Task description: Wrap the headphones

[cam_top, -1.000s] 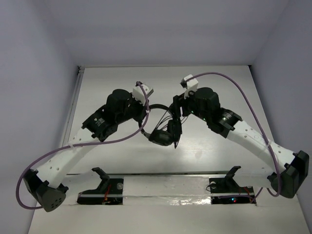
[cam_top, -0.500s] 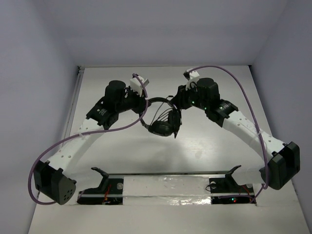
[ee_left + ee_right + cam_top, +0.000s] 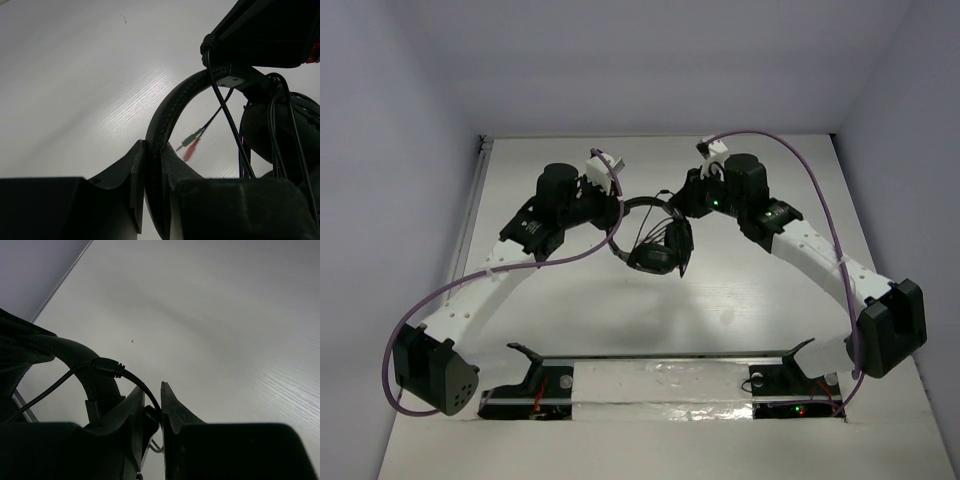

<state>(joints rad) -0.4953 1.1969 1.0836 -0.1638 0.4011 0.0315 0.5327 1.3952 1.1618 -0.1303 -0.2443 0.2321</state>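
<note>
Top view: both arms have carried the headphones [image 3: 655, 248] farther from the bases, and the left gripper [image 3: 618, 215] and right gripper [image 3: 680, 205] hold them over mid-table. Left wrist: the jaws are clamped on the headband [image 3: 172, 107]. Right wrist: the jaws are nearly closed, pinching the cord [image 3: 132, 379]. So thin a pinch may slip and loosen the loops.

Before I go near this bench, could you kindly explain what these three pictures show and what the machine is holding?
These are two robot arms bolted side by side at the near edge of a white table. The wide picture comes from a fixed camera above and behind them. The two dark close-ups come from a camera on each wrist, looking along that arm's own fingers. Between the arms hang black headphones. The left tool is clamped on the padded headband, and the right tool pinches the thin cord. The cord's green and red plugs dangle free.
</note>
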